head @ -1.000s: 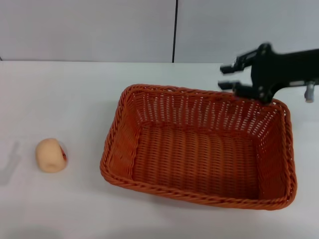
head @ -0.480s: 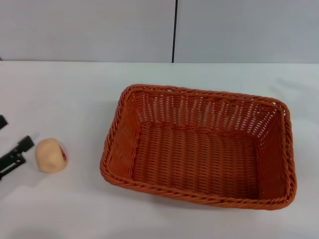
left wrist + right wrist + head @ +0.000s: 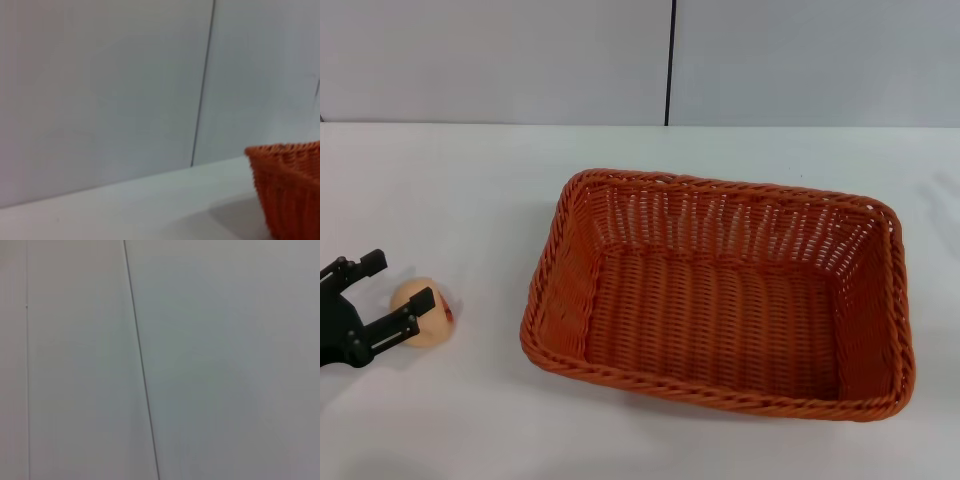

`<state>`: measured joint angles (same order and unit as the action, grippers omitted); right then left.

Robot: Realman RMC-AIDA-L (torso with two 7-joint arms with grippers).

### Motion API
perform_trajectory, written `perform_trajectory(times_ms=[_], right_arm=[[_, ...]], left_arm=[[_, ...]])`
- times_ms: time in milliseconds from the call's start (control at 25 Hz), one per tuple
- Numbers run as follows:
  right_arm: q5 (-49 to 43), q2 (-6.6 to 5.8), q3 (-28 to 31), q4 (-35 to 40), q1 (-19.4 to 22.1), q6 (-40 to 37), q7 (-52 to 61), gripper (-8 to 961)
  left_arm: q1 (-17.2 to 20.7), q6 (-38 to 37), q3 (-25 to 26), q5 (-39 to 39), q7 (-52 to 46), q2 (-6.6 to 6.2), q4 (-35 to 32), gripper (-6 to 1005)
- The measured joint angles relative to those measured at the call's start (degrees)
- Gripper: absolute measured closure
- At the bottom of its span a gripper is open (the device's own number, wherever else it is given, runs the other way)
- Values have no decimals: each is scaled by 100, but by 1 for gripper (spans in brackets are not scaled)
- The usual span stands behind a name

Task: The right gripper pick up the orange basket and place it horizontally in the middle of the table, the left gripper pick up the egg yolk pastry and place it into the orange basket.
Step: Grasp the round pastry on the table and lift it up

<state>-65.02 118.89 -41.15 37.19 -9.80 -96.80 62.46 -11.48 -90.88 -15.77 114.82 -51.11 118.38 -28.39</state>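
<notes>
The orange basket (image 3: 720,295) lies flat on the white table (image 3: 470,190), long side across, a little right of the middle; one corner of the basket (image 3: 290,185) shows in the left wrist view. The egg yolk pastry (image 3: 420,312), pale with a red spot, rests on the table at the left. My left gripper (image 3: 392,293) is open at the left edge, its near finger (image 3: 398,328) crossing the pastry's front and its far finger (image 3: 360,266) just left of it. The right gripper is out of view.
A grey wall with a dark vertical seam (image 3: 671,62) runs behind the table. Bare tabletop lies between the pastry and the basket and in front of both.
The right gripper left the basket's far right rim and went out of view. The left gripper came in from the left edge and now stands open at the pastry.
</notes>
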Motion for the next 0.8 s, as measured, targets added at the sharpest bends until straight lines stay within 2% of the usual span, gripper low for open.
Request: perform_trajectory(times_ms=[320,800], right_arm=[[-30,-12,-4,-50,-59,-10,-39,663],[-36,-10,9,-101,-85,25,-41,662]], left_arm=[[1,437,-382,6,79,4,52,317],[73,614,-600,2,135,7,93,327]])
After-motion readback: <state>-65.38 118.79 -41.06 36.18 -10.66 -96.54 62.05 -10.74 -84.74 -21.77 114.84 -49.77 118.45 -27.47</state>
